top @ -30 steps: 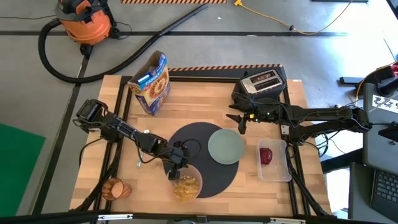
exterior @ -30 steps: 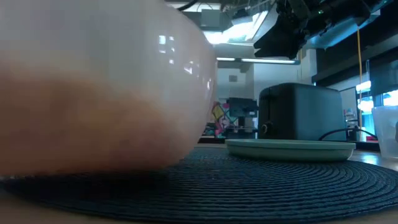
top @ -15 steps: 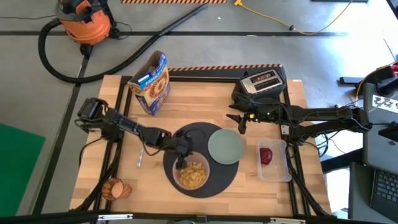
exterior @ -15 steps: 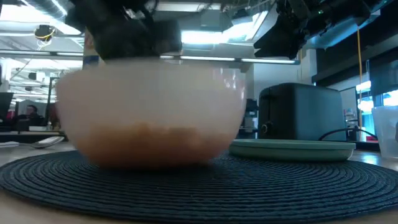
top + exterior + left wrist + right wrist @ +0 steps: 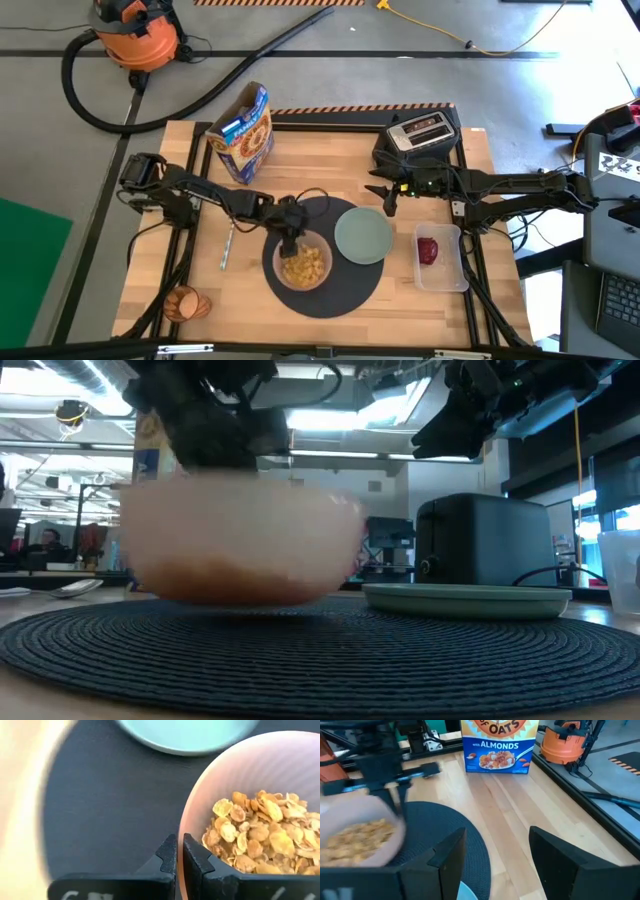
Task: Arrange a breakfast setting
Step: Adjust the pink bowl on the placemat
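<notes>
Cereal could spill if the left gripper [image 5: 291,243], pinched tight on the bowl [image 5: 304,265] rim, tips or slips while the bowl sits over the mat [image 5: 345,292] left of the plate [image 5: 363,236]; right gripper [image 5: 388,203] waits half-open near the toaster [image 5: 421,132], empty.

The left arm reaches in from nine o'clock, stretched low toward the middle, its wrist bent down. The left tool [image 5: 292,243] has its two fingers [image 5: 170,857] pinched together. The right arm comes in from three o'clock, held level and raised above the surface. The right tool [image 5: 387,197] points toward nine o'clock, its fingers [image 5: 451,851] standing apart, gripping nothing.
</notes>
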`<state>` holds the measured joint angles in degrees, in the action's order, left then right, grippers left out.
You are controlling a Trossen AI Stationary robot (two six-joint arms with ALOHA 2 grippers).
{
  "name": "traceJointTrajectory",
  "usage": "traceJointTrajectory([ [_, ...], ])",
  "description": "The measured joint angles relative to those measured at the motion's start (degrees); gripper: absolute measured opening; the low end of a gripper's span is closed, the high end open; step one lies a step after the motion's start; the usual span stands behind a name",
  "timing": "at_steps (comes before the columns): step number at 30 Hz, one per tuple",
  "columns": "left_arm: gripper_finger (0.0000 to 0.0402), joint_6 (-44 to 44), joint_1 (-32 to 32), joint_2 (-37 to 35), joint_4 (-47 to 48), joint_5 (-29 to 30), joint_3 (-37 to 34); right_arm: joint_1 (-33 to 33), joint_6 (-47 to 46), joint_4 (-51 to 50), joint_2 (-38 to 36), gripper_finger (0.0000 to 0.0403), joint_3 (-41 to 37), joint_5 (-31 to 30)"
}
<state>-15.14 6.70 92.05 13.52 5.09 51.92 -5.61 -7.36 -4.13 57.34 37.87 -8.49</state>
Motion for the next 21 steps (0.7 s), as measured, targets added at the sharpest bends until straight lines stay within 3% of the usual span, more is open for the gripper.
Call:
traceJointTrajectory([
  [11, 0.0035, 4.96, -2.69, 0.05, 0.6, 2.22, 0.01, 0.15, -5.31, -4.56, 0.96, 0.0207, 0.02, 3.59],
  [17, 0.0076, 5.27, -4.97, 0.05, -0.71, -3.63, 0.0, 4.05, -9.28, -8.21, 6.03, 0.0207, 0.0, 2.45],
  [21, 0.0114, 5.22, -4.92, 0.02, -0.34, -4.8, 0.0, 6.99, -10.53, -9.02, 10.07, 0.0207, 0.0, -1.4],
])
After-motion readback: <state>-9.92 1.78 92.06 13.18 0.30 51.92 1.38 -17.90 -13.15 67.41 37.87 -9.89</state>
